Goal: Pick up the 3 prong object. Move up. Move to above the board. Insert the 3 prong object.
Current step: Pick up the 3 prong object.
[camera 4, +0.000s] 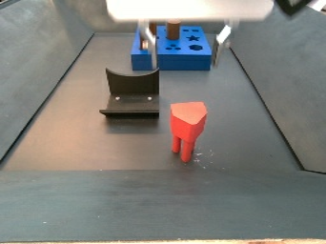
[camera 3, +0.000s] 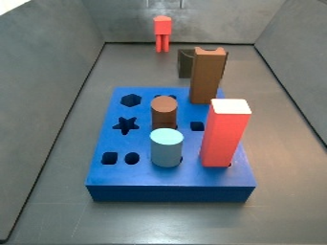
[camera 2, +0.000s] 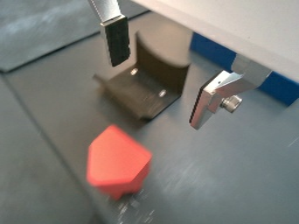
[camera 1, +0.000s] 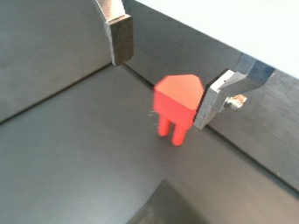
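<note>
The 3 prong object [camera 1: 176, 103] is red-orange and stands upright on its prongs on the grey floor; it also shows in a wrist view [camera 2: 117, 159] and in both side views [camera 3: 163, 32] [camera 4: 189, 126]. My gripper [camera 1: 163, 87] is open and empty and hovers above the object. Both fingers are well above the object. The gripper also shows in a wrist view [camera 2: 159, 87] and in a side view [camera 4: 186, 40]. The blue board [camera 3: 134, 174] lies at the other end of the bin [camera 4: 195, 43].
The fixture [camera 4: 130, 93] stands on the floor between the object and the board, under the fingers in a wrist view [camera 2: 146, 83]. On the board stand a large red block [camera 3: 227, 132], a brown notched block [camera 3: 205, 73], a brown cylinder [camera 3: 163, 110] and a pale blue cylinder [camera 3: 167, 147]. Sloped grey walls enclose the floor.
</note>
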